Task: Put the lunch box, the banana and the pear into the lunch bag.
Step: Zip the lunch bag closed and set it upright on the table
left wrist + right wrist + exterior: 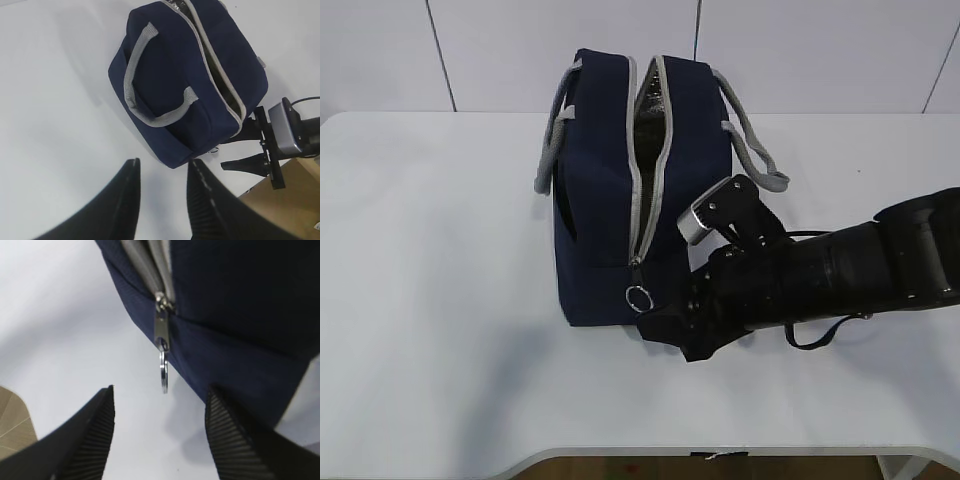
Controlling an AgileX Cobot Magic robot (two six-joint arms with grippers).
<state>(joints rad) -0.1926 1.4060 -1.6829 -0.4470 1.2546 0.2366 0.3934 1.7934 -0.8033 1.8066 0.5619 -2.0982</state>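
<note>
The bag [605, 200] stands on the white counter [440, 300], zipper [640, 190] open along the top. My right hand [159, 432] is released, fingers apart, just before the ring pull [164, 375], not touching. My left hand [162, 200] is above, part open, holding nothing

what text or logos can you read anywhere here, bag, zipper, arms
None can be read.
Lunch bag: plain navy fabric, no print or logo in any view.
Zipper pull: bare metal, too blurred to show any stamp.
Right gripper: black ribbed fingers, no markings.
Left gripper: no markings.
Silver camera block on the right arm: no readable label.
</note>
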